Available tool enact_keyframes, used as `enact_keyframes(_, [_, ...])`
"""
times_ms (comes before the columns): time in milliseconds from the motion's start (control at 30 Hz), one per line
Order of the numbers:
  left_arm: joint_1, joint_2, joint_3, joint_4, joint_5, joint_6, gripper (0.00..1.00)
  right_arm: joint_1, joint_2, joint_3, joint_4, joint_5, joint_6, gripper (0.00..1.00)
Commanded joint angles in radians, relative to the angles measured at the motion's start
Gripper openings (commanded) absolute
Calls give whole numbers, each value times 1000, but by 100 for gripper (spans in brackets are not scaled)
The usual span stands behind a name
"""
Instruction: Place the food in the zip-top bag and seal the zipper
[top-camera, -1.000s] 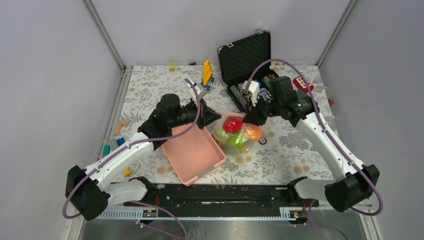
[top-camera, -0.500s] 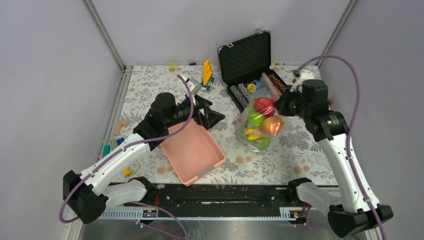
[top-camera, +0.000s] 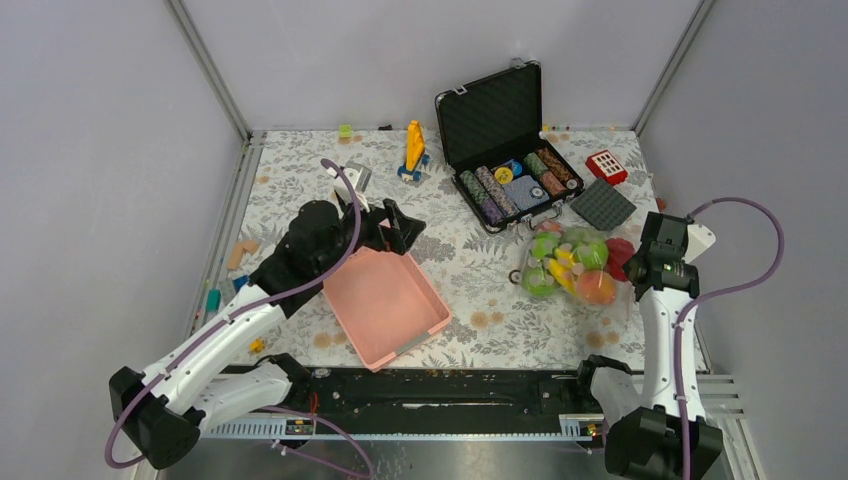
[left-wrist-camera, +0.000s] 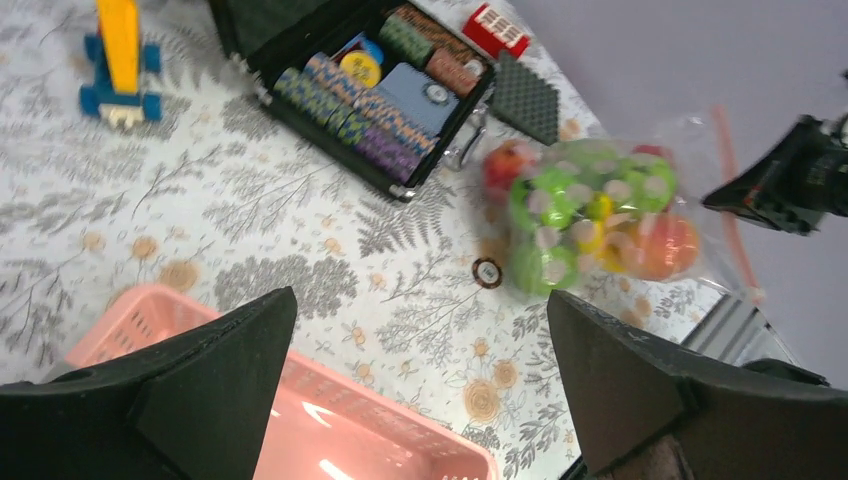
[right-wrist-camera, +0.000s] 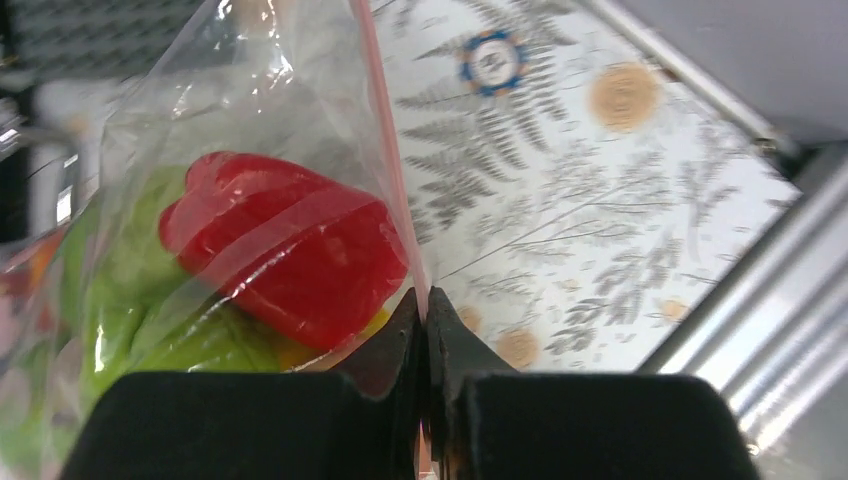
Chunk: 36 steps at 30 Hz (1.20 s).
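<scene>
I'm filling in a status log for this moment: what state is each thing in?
left gripper, jaws open, empty.
right gripper, jaws shut on the zipper.
zip-top bag, full of food, pinched at its mouth edge.
zipper, sealed or not: cannot tell.
black case, lid open, chips inside.
pink basket, upright, empty.

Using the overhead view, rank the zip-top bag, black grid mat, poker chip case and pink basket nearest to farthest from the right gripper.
1. zip-top bag: held at its mouth by the right gripper.
2. black grid mat: farther back, on the right side.
3. poker chip case: open, farther back toward the middle.
4. pink basket: across the table, on the left half.
</scene>
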Motion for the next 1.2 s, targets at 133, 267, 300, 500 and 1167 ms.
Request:
enact_keyframes(133, [4, -19, -30, -63, -220, -158, 99, -45, 47, -40, 29, 403, 51, 35])
enact_keyframes(267, [6, -47, -50, -110, -291, -193, 99, -49, 28, -25, 22, 379, 16, 98])
enact_keyframes(300, [5, -55, -55, -121, -302, -201, 99, -49, 17, -9, 14, 350, 4, 99])
enact_keyframes(500, [5, -115, -57, -208, -370, -226, 99, -49, -101, 121, -5, 1, -57, 100])
enact_keyframes(1167, [4, -354, 72, -683, -755, -366, 99, -49, -313, 47, 254, -624, -88, 100])
